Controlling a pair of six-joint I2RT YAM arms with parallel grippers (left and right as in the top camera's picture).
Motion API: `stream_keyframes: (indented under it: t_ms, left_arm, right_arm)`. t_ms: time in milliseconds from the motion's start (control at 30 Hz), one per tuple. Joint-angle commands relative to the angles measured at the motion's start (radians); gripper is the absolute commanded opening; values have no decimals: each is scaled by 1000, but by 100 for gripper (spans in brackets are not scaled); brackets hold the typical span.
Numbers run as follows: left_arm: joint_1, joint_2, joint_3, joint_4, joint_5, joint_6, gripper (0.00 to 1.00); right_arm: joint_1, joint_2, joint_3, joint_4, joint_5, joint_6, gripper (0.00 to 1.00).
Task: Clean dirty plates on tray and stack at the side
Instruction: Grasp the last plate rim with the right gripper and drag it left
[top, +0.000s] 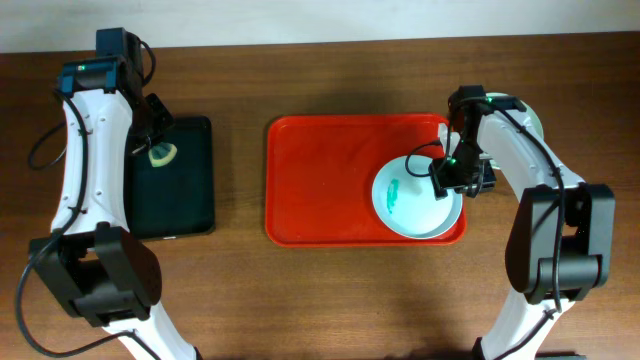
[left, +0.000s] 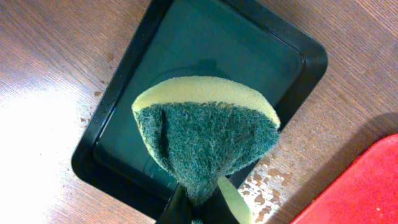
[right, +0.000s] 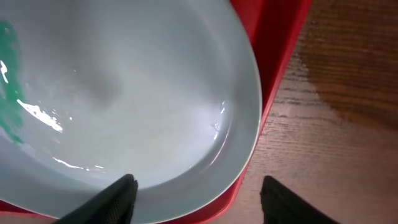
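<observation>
The red tray (top: 320, 180) lies mid-table. One pale plate (top: 415, 212) with a teal smear (top: 393, 192) rests in its right end, and its rim reaches the tray's right edge. My right gripper (top: 456, 176) is open. In the right wrist view it (right: 199, 202) straddles the plate's (right: 137, 93) rim, one finger over the plate and one over the table outside the tray (right: 280, 37). My left gripper (top: 158, 150) is shut on a green-and-yellow sponge (left: 205, 137) above the black tray (left: 298, 56). A pale mint edge (top: 534, 122) shows behind the right arm, mostly hidden.
The black tray (top: 185, 190) lies left of the red tray. The wood is wet beside it (left: 267, 180) and right of the red tray (right: 348, 68). A corner of the red tray (left: 360, 186) shows in the left wrist view.
</observation>
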Motion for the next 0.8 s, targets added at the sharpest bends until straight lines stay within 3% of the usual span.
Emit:
stream_keyframes:
  t_ms: [0, 200, 500, 600, 667, 767]
  left_arm:
    - [-1, 6, -8, 2, 11, -3, 0]
    - [-1, 6, -8, 3, 12, -3, 0]
    - [-1, 6, -8, 6, 26, -3, 0]
    - [-1, 6, -8, 6, 26, -3, 0]
    - [-1, 6, -8, 6, 26, -3, 0]
    - [-1, 6, -8, 6, 26, -3, 0]
  right_arm:
    - [3, 1, -30, 20, 21, 10, 70]
    - [4, 1, -97, 95, 35, 26, 70]
    - [4, 1, -99, 127, -39, 37, 33]
    - [6, 1, -99, 162, -201, 36, 34]
    - [11, 1, -99, 175, -170, 36, 45]
    - [8, 1, -99, 178, -86, 36, 50]
